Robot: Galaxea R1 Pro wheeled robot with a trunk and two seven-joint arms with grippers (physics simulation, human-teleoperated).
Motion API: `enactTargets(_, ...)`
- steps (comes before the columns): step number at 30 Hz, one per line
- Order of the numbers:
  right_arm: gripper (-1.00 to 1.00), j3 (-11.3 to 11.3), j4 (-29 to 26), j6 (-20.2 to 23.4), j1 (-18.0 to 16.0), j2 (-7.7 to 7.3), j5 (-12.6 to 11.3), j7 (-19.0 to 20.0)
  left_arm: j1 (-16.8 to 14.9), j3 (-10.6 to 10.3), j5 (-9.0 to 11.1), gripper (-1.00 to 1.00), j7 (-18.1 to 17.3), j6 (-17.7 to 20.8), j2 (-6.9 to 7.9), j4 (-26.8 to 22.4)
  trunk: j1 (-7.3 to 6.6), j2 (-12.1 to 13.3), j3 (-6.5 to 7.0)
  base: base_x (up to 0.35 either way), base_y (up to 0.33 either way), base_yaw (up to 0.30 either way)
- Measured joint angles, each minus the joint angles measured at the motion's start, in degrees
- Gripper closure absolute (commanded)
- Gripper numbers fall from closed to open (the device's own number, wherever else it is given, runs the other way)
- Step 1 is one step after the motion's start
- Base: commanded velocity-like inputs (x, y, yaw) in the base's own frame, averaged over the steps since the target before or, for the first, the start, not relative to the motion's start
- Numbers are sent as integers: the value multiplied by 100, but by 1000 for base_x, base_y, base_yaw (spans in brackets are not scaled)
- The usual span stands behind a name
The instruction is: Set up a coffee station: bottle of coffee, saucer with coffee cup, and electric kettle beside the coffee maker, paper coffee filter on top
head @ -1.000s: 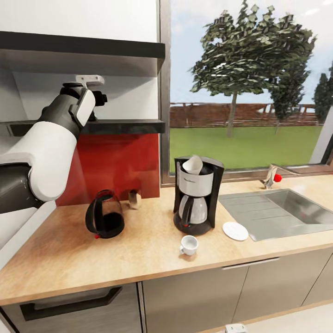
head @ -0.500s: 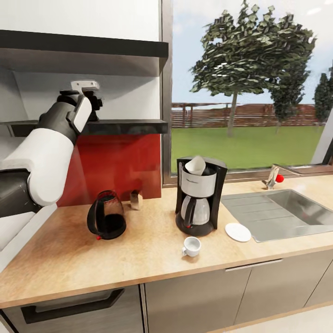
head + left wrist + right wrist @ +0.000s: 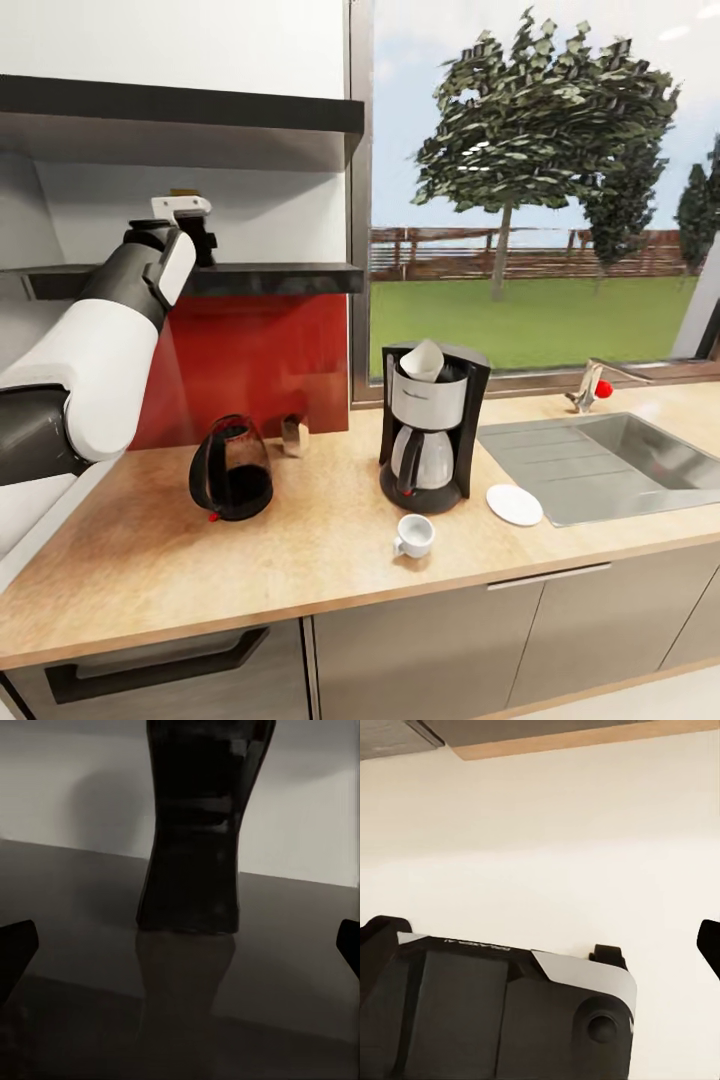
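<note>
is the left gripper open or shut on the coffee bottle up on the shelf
Open. The left gripper has a fingertip at each edge of the left wrist view, spread wide, with the upright bottle of coffee standing untouched ahead on the shelf.

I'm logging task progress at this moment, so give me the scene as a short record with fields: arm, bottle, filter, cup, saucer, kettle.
left gripper: open, at the shelf, fingertips either side of the bottle, not touching it
bottle of coffee: upright on shelf
paper filter: on top of the coffee maker
coffee cup: on countertop, off the saucer
saucer: beside coffee maker, bare
electric kettle: on countertop
</note>
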Motion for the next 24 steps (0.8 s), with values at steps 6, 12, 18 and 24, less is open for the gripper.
enactTargets(6,-100,0,8,2,52,67,1,3,-10,1,-2,-100,1,43,36,-19,0,0,56,0,0,0)
enactTargets(12,-100,0,8,0,66,70,0,-2,-92,-5,-2,-100,-32,701,229,-25,0,0,113,0,0,0)
enactTargets(18,-100,0,8,-3,68,70,-1,-4,-403,-10,4,-100,-41,860,245,-9,0,0,170,0,0,31)
enactTargets(24,-100,-3,8,-4,71,70,-1,-4,-583,-35,3,-100,-42,985,230,6,0,0,226,0,0,62)
